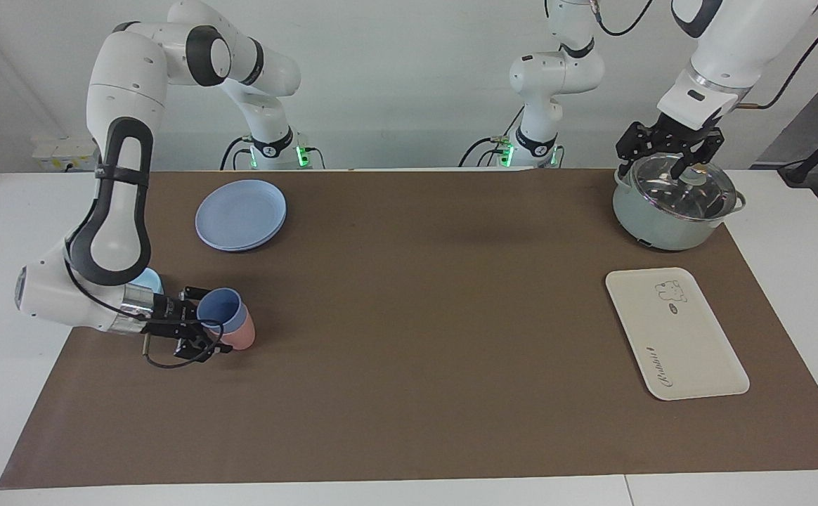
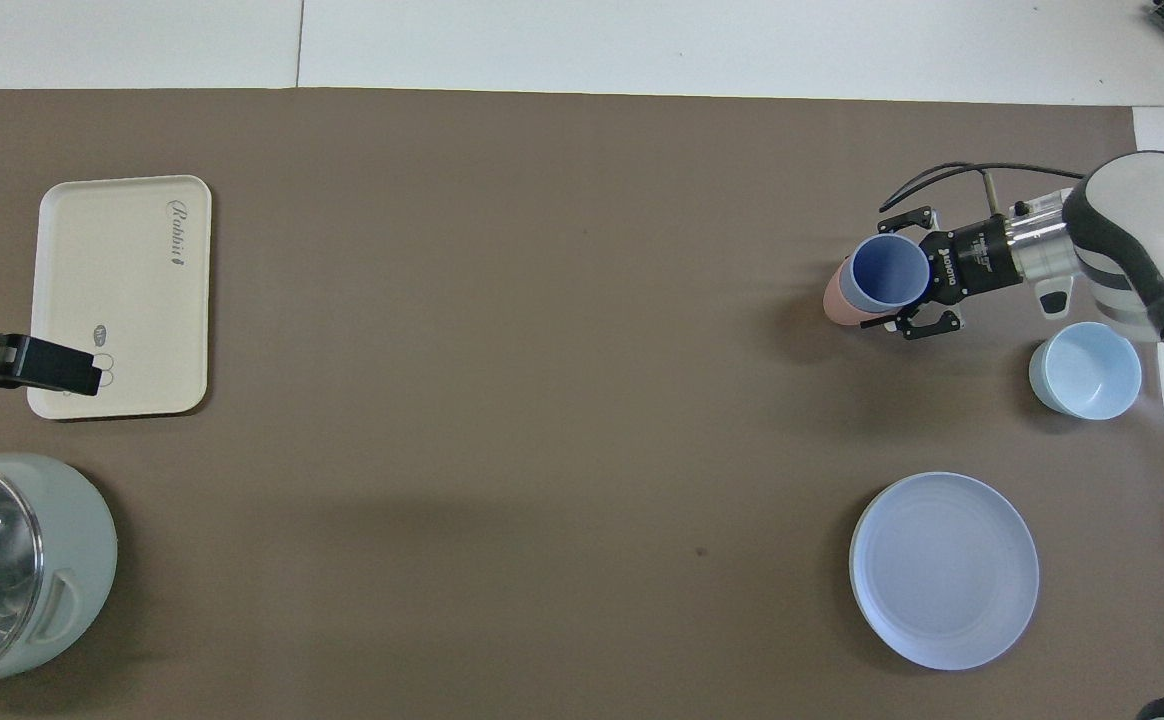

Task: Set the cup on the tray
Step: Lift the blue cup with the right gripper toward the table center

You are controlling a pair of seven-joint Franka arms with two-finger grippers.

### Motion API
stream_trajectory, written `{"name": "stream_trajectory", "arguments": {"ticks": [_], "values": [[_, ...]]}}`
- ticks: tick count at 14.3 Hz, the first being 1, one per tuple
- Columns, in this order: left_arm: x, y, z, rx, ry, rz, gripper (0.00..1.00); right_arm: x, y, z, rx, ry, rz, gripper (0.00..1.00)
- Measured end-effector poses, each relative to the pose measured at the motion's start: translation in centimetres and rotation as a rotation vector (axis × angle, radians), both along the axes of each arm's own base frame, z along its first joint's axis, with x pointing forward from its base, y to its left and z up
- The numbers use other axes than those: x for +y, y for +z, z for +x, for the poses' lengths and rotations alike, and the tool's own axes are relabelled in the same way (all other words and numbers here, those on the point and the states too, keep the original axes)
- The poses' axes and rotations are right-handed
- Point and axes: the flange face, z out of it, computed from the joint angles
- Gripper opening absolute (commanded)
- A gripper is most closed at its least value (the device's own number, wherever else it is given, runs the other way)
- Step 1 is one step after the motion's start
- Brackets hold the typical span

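The right gripper point(image 1: 202, 330) is closing around the cup point(image 1: 220, 309) at the right arm's end of the table, well apart from the tray point(image 1: 674, 332). The cup looks light, stiff and smooth, best held across its wall below the rim. It is hiding much of the pink tumbler point(image 1: 242, 334), so whether the two are nested is unclear. The left gripper point(image 1: 669, 150) is hanging over the tray's edge, fingers spread.

You see right gripper point(image 1: 206, 330) closed on cup point(image 1: 219, 308), cup pressed against pink tumbler point(image 1: 242, 332). Tray point(image 1: 676, 333) well apart, toward left arm's end. Left gripper point(image 1: 669, 151) sits over tray's edge.
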Motion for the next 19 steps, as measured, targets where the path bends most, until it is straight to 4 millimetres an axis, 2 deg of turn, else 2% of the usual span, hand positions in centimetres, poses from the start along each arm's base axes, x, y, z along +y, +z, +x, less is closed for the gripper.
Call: {"name": "stream_trajectory", "arguments": {"ticks": [2, 5, 8, 10, 12, 16, 19], "values": [[0.0, 0.0, 0.0, 0.000, 0.000, 0.000, 1.00, 4.9, 1.9, -0.3, -0.034, 0.056, -0.015, 0.00], [0.0, 0.0, 0.0, 0.000, 0.000, 0.000, 1.00, 13.4, 5.8, -1.2, -0.073, 0.093, -0.056, 0.00], [0.0, 0.0, 0.0, 0.000, 0.000, 0.000, 1.00, 21.8, 9.6, -2.8, -0.076, 0.071, -0.093, 0.00], [0.0, 0.0, 0.0, 0.000, 0.000, 0.000, 1.00, 26.5, 11.4, -4.3, -0.089, 0.100, -0.097, 0.00], [0.0, 0.0, 0.0, 0.000, 0.000, 0.000, 1.00, 29.6, 12.6, -5.6, -0.098, 0.122, -0.097, 0.00], [0.0, 0.0, 0.0, 0.000, 0.000, 0.000, 1.00, 33.8, 14.0, -7.5, -0.086, 0.115, -0.103, 0.00], [0.0, 0.0, 0.0, 0.000, 0.000, 0.000, 1.00, 37.4, 14.6, -8.5, -0.090, 0.040, -0.116, 0.00]]}}
